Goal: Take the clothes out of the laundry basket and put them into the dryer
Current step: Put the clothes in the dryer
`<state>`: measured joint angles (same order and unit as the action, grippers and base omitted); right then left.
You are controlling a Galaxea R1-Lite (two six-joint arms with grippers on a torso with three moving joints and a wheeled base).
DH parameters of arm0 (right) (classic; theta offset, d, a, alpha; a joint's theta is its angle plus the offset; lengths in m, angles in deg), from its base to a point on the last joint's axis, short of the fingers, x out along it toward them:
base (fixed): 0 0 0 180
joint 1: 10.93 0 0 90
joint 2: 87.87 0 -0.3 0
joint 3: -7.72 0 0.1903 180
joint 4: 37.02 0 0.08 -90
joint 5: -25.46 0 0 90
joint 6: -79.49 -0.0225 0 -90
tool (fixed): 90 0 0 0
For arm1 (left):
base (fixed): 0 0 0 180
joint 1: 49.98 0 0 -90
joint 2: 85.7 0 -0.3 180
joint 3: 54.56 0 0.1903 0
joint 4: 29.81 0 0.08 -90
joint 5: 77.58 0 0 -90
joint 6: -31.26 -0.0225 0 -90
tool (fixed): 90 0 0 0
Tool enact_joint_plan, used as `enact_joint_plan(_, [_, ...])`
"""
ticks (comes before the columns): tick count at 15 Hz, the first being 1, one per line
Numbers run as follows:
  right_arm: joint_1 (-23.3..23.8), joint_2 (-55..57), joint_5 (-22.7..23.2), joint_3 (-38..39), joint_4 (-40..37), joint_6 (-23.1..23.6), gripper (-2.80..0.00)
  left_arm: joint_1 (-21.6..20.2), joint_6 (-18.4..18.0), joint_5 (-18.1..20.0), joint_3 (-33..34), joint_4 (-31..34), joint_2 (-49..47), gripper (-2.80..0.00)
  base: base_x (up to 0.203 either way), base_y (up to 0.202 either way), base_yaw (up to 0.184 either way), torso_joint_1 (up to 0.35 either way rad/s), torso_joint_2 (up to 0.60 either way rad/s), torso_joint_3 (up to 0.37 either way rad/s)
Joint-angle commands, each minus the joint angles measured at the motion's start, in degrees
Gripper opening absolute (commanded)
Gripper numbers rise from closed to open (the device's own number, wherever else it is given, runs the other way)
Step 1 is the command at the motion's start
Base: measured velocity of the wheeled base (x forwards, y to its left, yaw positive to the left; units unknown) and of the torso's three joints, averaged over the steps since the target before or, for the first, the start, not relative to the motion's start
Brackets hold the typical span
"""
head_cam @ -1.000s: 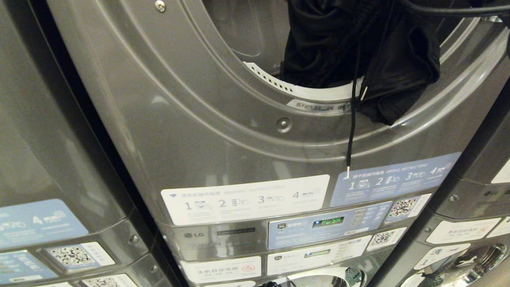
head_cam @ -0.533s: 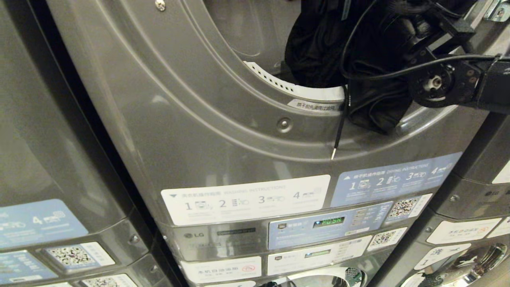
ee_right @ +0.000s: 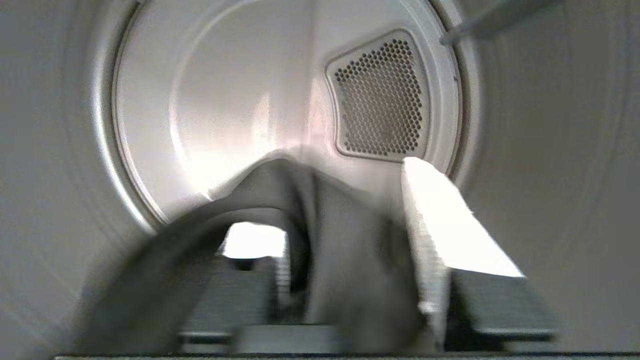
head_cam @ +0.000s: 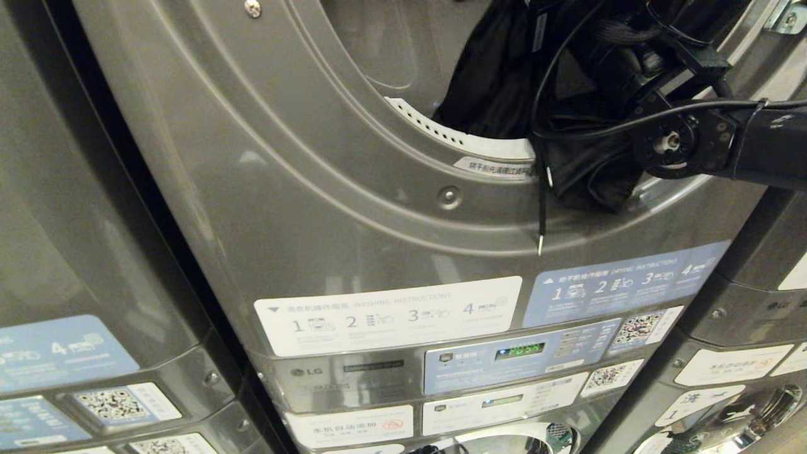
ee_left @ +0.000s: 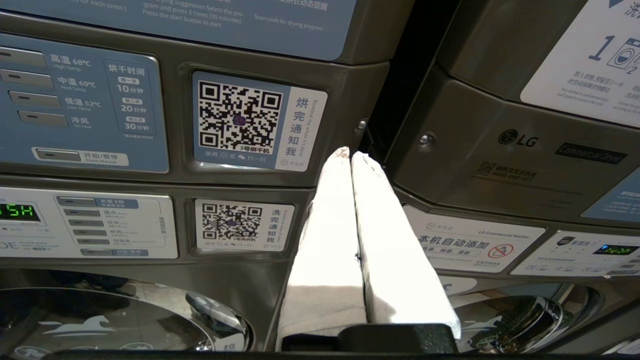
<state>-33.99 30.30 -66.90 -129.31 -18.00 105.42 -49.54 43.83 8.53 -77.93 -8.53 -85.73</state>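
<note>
Right gripper reaches inside the dryer drum, fingers apart, the dark garment draped between them; left gripper parked, fingers pressed together

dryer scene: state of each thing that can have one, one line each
dryer: door opening clear, nothing shutting it.
dark garment: partly in the drum, one fold draped over the rim.
drawstring: hanging down outside the front.
right gripper: inside the drum, fingers parted, cloth between them.
left gripper: shut, empty, parked low by the control panels.
display: lit green.
</note>
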Motion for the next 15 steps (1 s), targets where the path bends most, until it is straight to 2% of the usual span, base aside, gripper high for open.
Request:
enact_joint_plan(1, [-0.1, -0.4, 0.2, 0.0, 0.2, 0.1, 0.00, 0.0, 0.1, 0.0, 1.7, 0.0, 0.0, -2.80, 0.000, 0.000, 0.000, 0.000, 0.00, 0.000])
enact_joint_plan(6, [-0.9, -2.4, 0.8, -0.1, 0.2, 0.1, 0.00, 0.0, 0.1, -0.1, 1.7, 0.0, 0.0, -2.80, 0.000, 0.000, 0.000, 0.000, 0.00, 0.000])
enact_joint_plan(10, [-3.8, -6.2, 0.0, 0.8, -2.2, 0.3, 0.00, 0.0, 0.1, 0.0, 1.8, -0.1, 0.0, -2.80, 0.000, 0.000, 0.000, 0.000, 0.00, 0.000])
enact_joint_plan(15, [-4.0, -12.4, -0.1, 1.9, -23.0, -2.1, 0.00, 0.0, -0.1, 0.0, 1.7, 0.0, 0.0, -2.80, 0.000, 0.000, 0.000, 0.000, 0.00, 0.000])
